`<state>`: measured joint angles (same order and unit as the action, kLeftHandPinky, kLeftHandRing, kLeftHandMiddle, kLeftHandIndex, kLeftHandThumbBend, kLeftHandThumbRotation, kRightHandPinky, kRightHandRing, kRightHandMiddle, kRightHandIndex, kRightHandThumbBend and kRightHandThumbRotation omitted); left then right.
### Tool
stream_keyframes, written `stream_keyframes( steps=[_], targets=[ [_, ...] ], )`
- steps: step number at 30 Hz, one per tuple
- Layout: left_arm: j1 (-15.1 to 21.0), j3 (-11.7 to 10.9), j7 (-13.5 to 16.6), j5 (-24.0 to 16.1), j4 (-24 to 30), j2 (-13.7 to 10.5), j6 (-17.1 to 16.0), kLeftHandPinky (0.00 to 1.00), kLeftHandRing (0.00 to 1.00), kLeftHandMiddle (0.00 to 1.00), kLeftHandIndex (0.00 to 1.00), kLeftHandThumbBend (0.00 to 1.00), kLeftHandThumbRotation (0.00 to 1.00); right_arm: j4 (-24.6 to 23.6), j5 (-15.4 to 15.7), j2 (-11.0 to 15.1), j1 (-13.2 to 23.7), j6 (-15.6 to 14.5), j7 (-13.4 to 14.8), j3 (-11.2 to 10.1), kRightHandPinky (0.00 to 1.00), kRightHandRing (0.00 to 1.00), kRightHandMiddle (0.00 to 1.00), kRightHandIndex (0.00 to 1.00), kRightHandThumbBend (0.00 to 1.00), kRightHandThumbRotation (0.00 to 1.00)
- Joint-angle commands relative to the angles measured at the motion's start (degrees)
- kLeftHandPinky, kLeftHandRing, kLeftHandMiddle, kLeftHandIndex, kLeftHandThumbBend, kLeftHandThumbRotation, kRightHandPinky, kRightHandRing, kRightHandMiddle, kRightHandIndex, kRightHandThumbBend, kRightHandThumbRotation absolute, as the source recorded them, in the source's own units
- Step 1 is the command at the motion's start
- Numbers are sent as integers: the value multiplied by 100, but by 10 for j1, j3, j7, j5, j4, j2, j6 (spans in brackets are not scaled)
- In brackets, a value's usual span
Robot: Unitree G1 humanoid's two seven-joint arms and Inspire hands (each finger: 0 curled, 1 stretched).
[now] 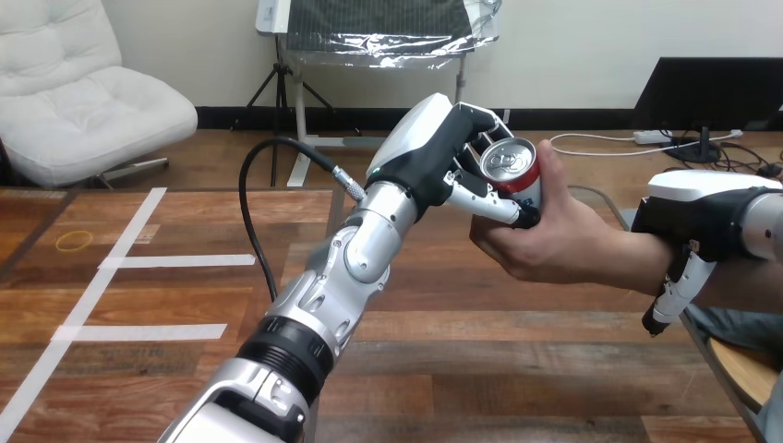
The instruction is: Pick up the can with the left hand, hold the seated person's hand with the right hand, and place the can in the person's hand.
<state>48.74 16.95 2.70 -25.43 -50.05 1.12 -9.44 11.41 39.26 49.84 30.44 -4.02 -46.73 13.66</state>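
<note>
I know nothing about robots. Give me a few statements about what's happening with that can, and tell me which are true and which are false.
1. The robot's left hand has its fingers curled round the can. True.
2. The can lies on its side on the table. False: it is held up in the air, its silver top facing up.
3. The person's hand is also on the can. True: it touches the can from below and from the right.
4. The robot's right hand grips the can. False: it is over the person's wrist, apart from the can.
</note>
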Motion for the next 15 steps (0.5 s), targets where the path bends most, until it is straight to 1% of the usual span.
stream_keyframes(
  steps=[1, 10, 13, 15],
  targets=[
    [96, 26, -4, 3, 0, 82, -22, 36, 41, 46, 44, 64, 0, -53, 16, 39, 105, -5, 1, -31, 21, 30, 40, 39, 73, 0],
    [95, 33, 1, -7, 2, 81, -24, 36, 40, 45, 44, 64, 0, -51, 17, 40, 102, -2, 2, -32, 21, 29, 40, 40, 73, 0],
    [94, 34, 1, -9, 1, 80, -25, 36, 41, 45, 44, 64, 0, -49, 15, 41, 100, 4, 5, -34, 21, 30, 41, 41, 73, 0],
    [94, 34, 1, -10, 1, 79, -24, 36, 41, 46, 44, 64, 0, -48, 12, 42, 99, 8, 6, -35, 24, 34, 44, 44, 73, 0]
  ],
)
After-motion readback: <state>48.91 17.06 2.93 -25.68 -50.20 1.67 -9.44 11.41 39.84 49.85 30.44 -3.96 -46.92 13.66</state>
